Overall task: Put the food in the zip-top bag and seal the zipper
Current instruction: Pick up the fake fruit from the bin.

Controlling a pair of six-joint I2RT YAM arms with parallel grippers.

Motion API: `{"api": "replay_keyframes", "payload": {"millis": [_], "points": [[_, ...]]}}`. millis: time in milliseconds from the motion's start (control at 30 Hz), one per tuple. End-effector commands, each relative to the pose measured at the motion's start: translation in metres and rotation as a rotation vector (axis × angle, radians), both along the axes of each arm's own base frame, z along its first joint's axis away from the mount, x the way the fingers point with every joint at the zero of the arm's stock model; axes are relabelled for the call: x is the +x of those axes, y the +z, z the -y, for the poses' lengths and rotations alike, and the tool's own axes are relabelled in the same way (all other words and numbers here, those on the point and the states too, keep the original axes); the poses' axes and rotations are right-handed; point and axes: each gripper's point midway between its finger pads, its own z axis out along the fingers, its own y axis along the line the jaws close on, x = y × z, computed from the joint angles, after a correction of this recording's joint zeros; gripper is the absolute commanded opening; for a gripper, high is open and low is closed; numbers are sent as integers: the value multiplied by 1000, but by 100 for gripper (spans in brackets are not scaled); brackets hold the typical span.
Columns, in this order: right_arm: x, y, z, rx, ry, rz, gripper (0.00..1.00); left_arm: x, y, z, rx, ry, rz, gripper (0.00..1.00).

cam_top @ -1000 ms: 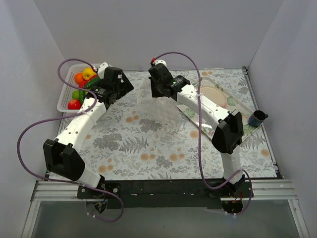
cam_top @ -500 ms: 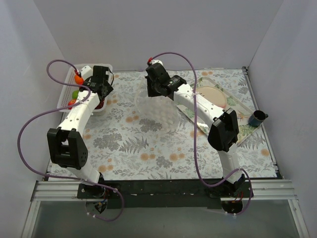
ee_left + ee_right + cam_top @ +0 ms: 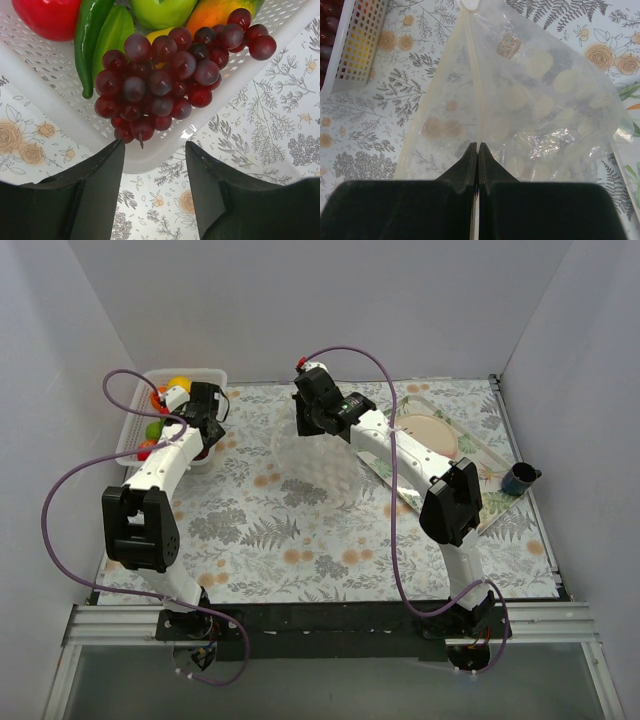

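**Far-left corner of the bench [image 3: 300,530].** The white basket [image 3: 45,115] is holding the food. The left hand [image 3: 155,150], fingers spread and gripping nothing, is hovering just outside the basket's corner, facing the dark grapes [image 3: 165,80]. A long green chili pepper [image 3: 87,45] is lying against the bunch, with a red fruit [image 3: 47,15] and a green fruit [image 3: 162,7] behind.

Suggested approach: the hand is best carried over the rim and closed across the thick middle of the bunch, clear of the chili pepper and the slotted wall.

**Middle of the far edge.** The zip-top bag [image 3: 545,100] is lying with no food showing inside. The right hand [image 3: 478,147], fingers closed, is pinching the zipper [image 3: 476,85], probably to steady the mouth. Whether the mouth is gaping wide enough cannot be told.
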Motion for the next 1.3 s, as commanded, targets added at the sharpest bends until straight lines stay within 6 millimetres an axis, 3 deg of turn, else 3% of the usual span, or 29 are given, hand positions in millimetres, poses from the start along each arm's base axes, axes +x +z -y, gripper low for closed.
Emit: {"api": "replay_keyframes", "payload": {"millis": [0,167,467,600,700,800,933,1267], "points": [[2,8,-3,24,9,23,1,5,11,-7,23,30,51,49],[0,6,-3,23,10,18,1,4,4,-9,24,45,40,43],[0,6,-5,31,16,11,1,-2,-5,-13,28,57,38,43],[-1,5,-5,29,19,8,1,1,-7,-15,31,57,50,39],[-2,4,-4,26,19,5,1,6,-4,-17,35,53,58,29],[-3,3,-3,23,18,1,1,10,-2,-18,40,49,63,0],[-4,3,-2,18,19,3,1,14,18,-17,42,22,107,0],[-3,5,-2,7,32,8,1,17,96,-22,83,-1,255,0]]}}
